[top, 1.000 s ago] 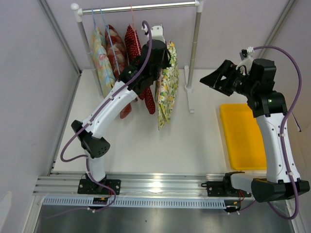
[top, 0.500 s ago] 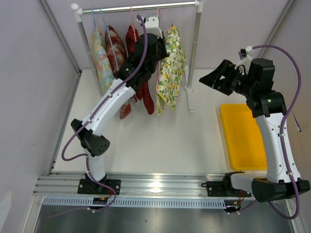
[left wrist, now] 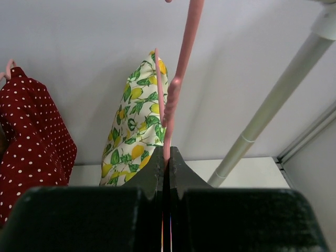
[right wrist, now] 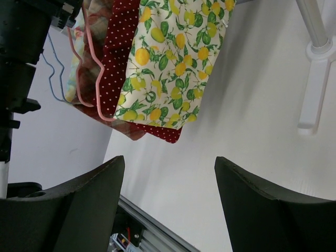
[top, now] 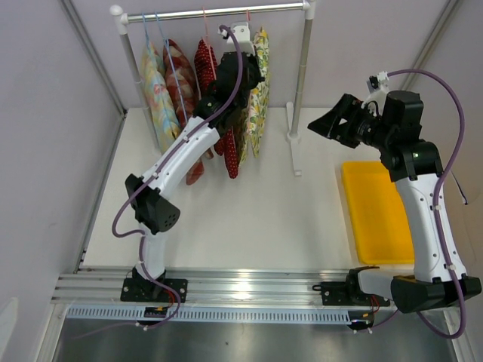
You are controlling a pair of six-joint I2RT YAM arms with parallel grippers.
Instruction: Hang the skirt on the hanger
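Observation:
The lemon-print skirt hangs from the thin pink hanger just under the rack's rail, to the right of the other garments. It also shows in the left wrist view and the right wrist view. My left gripper is raised to the rail. In its wrist view it is shut on the hanger's pink wire, which runs up out of the frame. My right gripper is open and empty, in the air right of the rack post, facing the skirt.
A clothes rack's rail and right post stand at the back. On it hang a red white-dotted garment, a pastel floral garment and light-blue hangers. A yellow tray lies at the right.
My left gripper has lifted the hanger and skirt up and back to the rail. The skirt now hangs narrower, close against the red garment. The right arm has hardly moved.

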